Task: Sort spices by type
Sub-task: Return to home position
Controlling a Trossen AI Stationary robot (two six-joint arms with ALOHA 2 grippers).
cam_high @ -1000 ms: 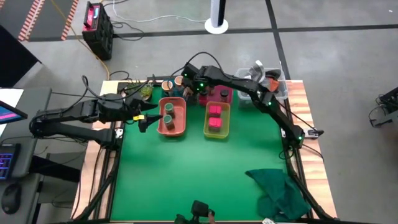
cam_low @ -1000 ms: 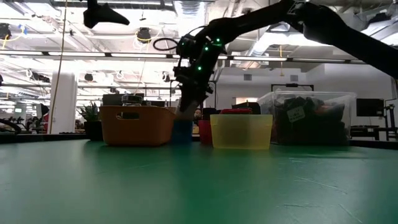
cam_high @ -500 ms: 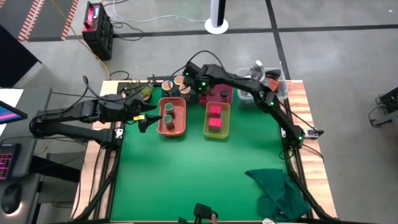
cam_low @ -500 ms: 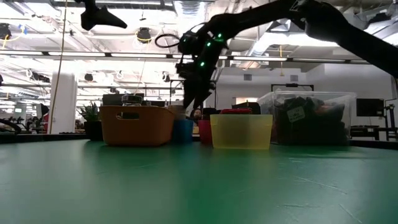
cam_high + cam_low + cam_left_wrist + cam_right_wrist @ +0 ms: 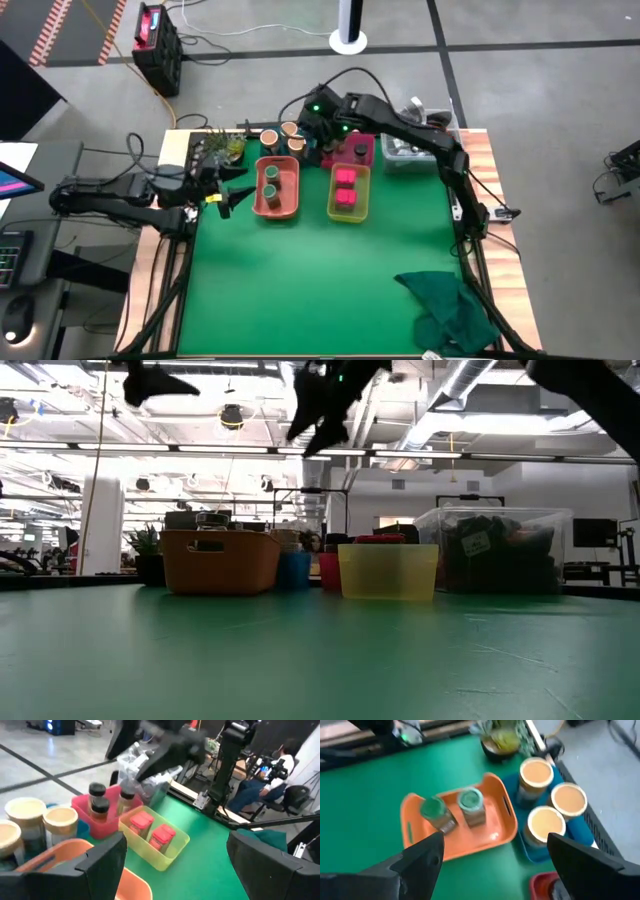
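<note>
The left arm (image 5: 110, 195) is showing slim, boxy links in matte black. A black cable (image 5: 135, 152) is looping off its back, and a small yellow mark (image 5: 213, 198) is sitting near its tip. The right arm (image 5: 420, 132) is wearing the same black over rounded joints, with a thin cable arching above it and a green light (image 5: 314, 107) glowing by the wrist. Seen close, the left fingers (image 5: 102, 862) and right fingers (image 5: 417, 857) are appearing as broad, dark, flat-faced wedges with angled edges and a dull, unmarked finish.
</note>
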